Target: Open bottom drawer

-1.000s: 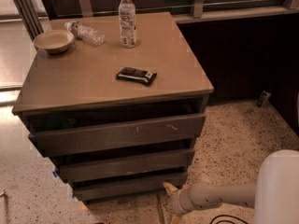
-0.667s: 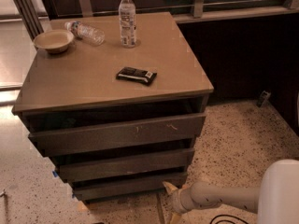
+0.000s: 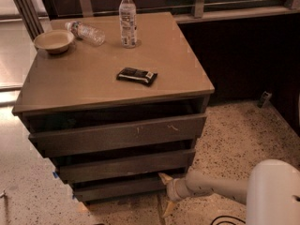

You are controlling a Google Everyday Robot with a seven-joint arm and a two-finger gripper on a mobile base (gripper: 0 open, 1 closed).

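The cabinet has three dark grey-brown drawer fronts. The bottom drawer (image 3: 119, 188) is the lowest and shortest, a plain handleless panel just above the floor. My gripper (image 3: 165, 193) is low at the drawer's right end, reaching in from the right on a white arm (image 3: 211, 187). Its two tan fingers are spread apart, one (image 3: 163, 177) at the drawer's right corner and one lower near the floor. It holds nothing that I can see.
The middle drawer (image 3: 126, 165) and the tall scratched top drawer (image 3: 117, 134) sit above. On the cabinet top are a dark snack bar (image 3: 136, 75), an upright water bottle (image 3: 127, 18), a lying bottle (image 3: 86, 32) and a bowl (image 3: 54, 41). Speckled floor lies to the right.
My gripper has edged slightly toward the bottom drawer's right corner. The drawers have not moved.
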